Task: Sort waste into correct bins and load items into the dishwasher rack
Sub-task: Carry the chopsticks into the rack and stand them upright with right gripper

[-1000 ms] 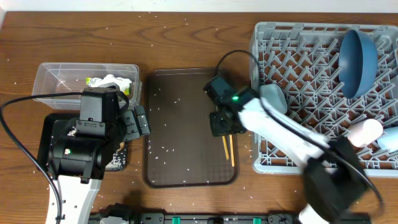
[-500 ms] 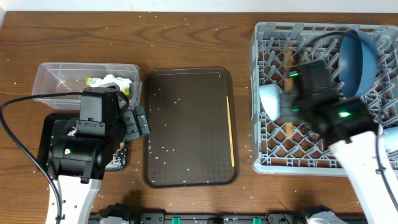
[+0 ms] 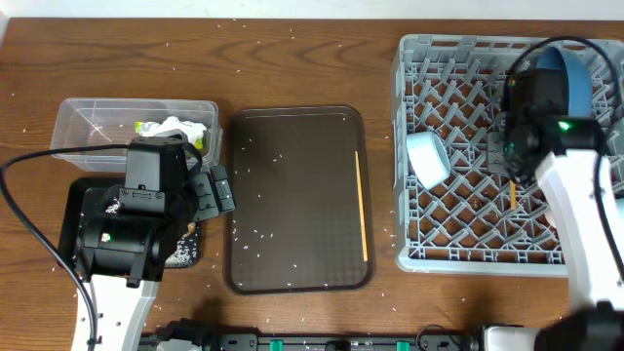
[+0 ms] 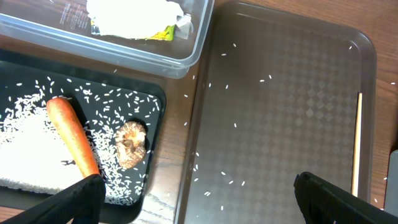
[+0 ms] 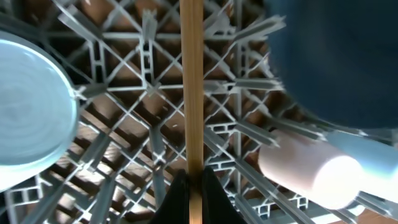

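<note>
Because one chopstick [image 5: 191, 81] is pinched between the closed fingers of the right gripper [image 5: 191, 186], its long axis runs straight up the right wrist frame, away from the fingertips. It hangs over the lattice of the dishwasher rack [image 3: 468, 255], with the white bowl [image 5: 31, 106] at frame left and the pink cup [image 5: 311, 168] and blue plate [image 5: 336, 56] at right. A release probably needs that gap. The second chopstick [image 3: 362, 205] lies lengthwise near the serving tray's [image 3: 292, 195] right edge, between both arms. The left gripper [image 4: 199, 205] hovers spread wide, holding nothing.
</note>
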### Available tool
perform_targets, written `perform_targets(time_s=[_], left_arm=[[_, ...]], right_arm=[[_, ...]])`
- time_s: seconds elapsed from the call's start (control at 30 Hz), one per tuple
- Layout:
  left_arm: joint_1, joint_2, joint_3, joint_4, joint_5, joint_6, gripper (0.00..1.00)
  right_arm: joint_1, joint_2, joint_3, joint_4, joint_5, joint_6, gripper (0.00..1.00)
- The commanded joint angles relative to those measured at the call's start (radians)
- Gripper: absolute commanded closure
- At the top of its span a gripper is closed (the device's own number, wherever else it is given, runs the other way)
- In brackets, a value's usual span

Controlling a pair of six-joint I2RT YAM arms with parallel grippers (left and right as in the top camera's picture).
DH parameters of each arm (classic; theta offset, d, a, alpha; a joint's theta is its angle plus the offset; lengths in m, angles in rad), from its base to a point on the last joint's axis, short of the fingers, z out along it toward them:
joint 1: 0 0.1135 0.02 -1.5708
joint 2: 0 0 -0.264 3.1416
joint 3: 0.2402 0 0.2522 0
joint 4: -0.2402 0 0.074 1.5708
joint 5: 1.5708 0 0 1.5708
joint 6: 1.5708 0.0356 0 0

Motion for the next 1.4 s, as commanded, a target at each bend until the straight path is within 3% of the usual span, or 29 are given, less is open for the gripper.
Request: perform_targets(time_s=[0.0,0.17,0.27,0.37,0.47,0.57,0.77,0.97,1.07,1.17,1.37], left_arm=[[0.005,0.003,0.014,-0.003,-0.005,0.006,0.02],[0.005,0.003,0.014,-0.003,-0.005,0.006,0.02],[0.005,0.003,0.014,-0.003,-0.005,0.006,0.02],[0.005,0.003,0.014,-0.003,-0.005,0.006,0.02],[0.005,0.003,0.014,-0.003,-0.005,0.006,0.02],[0.005,0.003,0.014,-0.002,-0.005,0.006,0.02],[0.005,0.003,0.014,-0.002,-0.005,0.006,0.02],[0.005,0.003,0.014,-0.003,-0.005,0.006,0.02],[0.005,0.003,0.014,-0.003,-0.005,0.006,0.02],[0.005,0.003,0.014,-0.003,-0.005,0.006,0.02],[0.005,0.003,0.014,-0.003,-0.005,0.006,0.02]], right_arm=[[-0.006,0.065,0.003,0.002,0.042,-0.029,0.99],[-0.005,0.093,0.006,0.008,0.069,-0.024,0.97],[-0.002,0.061,0.014,-0.007,0.031,0.002,0.63],[0.0,0.0,0.014,-0.022,-0.072,0.037,0.56],[0.018,-0.078,0.014,-0.034,-0.249,0.054,0.56],[0.079,-0.151,0.014,-0.041,-0.39,0.085,0.63],[0.343,-0.19,0.011,-0.037,-0.401,0.222,0.69],[0.608,-0.053,0.005,-0.034,-0.201,0.518,0.71],[0.69,0.059,0.005,0.003,-0.187,0.555,0.72],[0.729,0.169,0.005,0.051,-0.168,0.634,0.78],[0.723,0.33,0.005,0.124,-0.105,0.725,0.8]])
